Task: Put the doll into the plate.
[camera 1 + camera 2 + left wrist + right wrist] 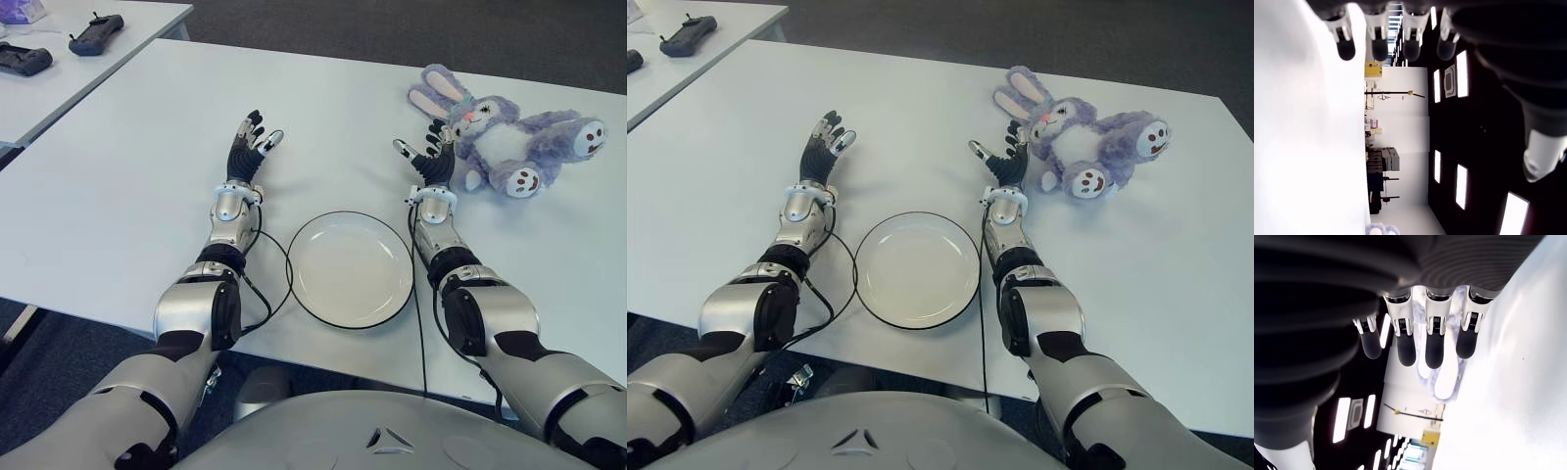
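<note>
A purple and white plush rabbit doll (509,135) lies on its back on the white table (127,196), at the far right. An empty white plate (350,268) with a dark rim sits near the front edge, between my two forearms. My right hand (429,154) is stretched out flat just left of the doll, fingers spread and holding nothing; its fingertips (1432,352) point at the doll's ears (1447,377). On the left of the plate my left hand (249,143) shows with fingers spread and nothing in them.
A second white table (69,78) stands at the far left with two black controllers (96,33) on it. Beyond the table's far edge lies dark carpet (392,29). Black cables (269,294) run along both forearms beside the plate.
</note>
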